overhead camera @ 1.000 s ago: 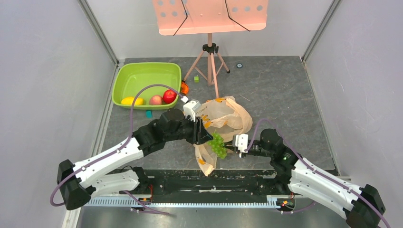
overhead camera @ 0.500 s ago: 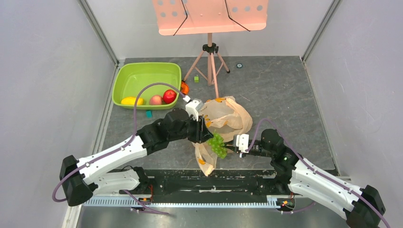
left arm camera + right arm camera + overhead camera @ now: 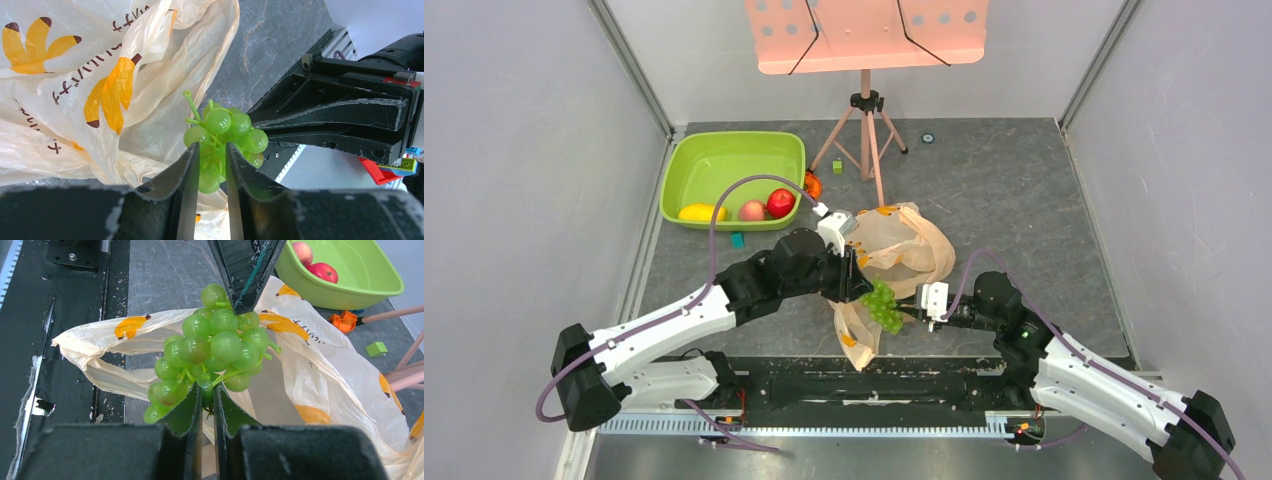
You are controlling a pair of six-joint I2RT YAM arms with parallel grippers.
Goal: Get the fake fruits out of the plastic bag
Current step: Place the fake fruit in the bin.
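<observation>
The grapes (image 3: 882, 305) are hanging just clear of the bag (image 3: 914, 245), near its mouth, with the bag lying at 1 o'clock from them in the overhead view. I am holding them with the right gripper. The left gripper (image 3: 210, 160) is coming in from 10 o'clock, its fingers still part open at the edge of the bunch. The right gripper (image 3: 207, 395) is reaching in from 3 o'clock, its fingers nearly together on the stems underneath.

I judge this to be a handover of the last fruit. Once both grippers have hold, one must let go before the other pulls away, or the bunch may tear.

The tub (image 3: 686, 165) is sitting at 10 o'clock, holding the apple (image 3: 780, 203), peach (image 3: 751, 210) and yellow fruit (image 3: 701, 212). A loose fold of bag is drooping at 7 o'clock and could snag. The stand (image 3: 865, 130) is at 12 o'clock, well apart.
</observation>
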